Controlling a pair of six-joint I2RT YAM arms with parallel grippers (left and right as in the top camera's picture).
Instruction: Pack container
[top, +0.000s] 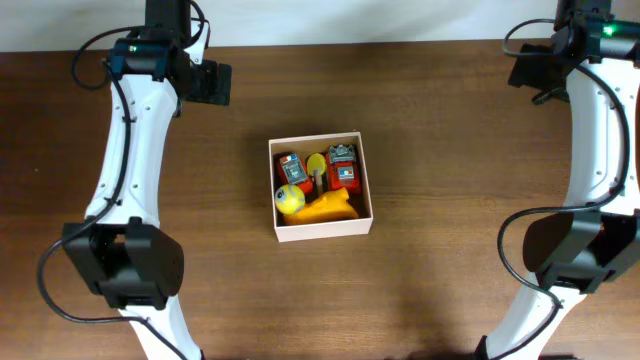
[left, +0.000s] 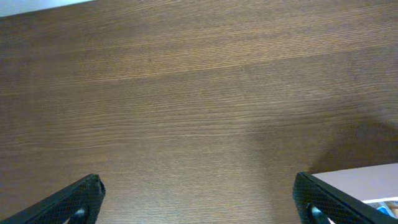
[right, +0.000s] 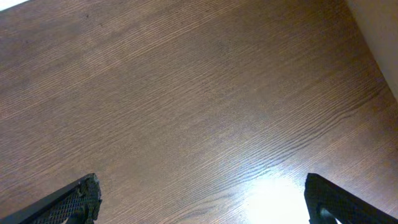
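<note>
Progress: by my reading, packing is nearly or wholly done. Toys lie inside the box, and no loose piece shows on the dark brown wood-grain table (top: 450, 200).
Left to do: perhaps nothing; no lid is in view.
Task thing: the square, shallow, white-walled cardboard container (top: 322, 231) sits mid-table between the two arms, well apart from both.
Its look: open-topped, with thin upright walls and a tan floor mostly covered.
Contents: a yellow-green ball (top: 290, 200) lies at the near left with a yellow plastic wedge (top: 328, 208) just beside it. A red block-like toy (top: 290, 167) is at the far left and a second red toy (top: 342, 168) at the far right.
Left gripper (left: 198, 183): at the far side of the table, jaws spread wide and holding nothing. The box's white corner shows at its right.
Right gripper (right: 202, 182): at the far right, jaws wide and empty over bare wood.
</note>
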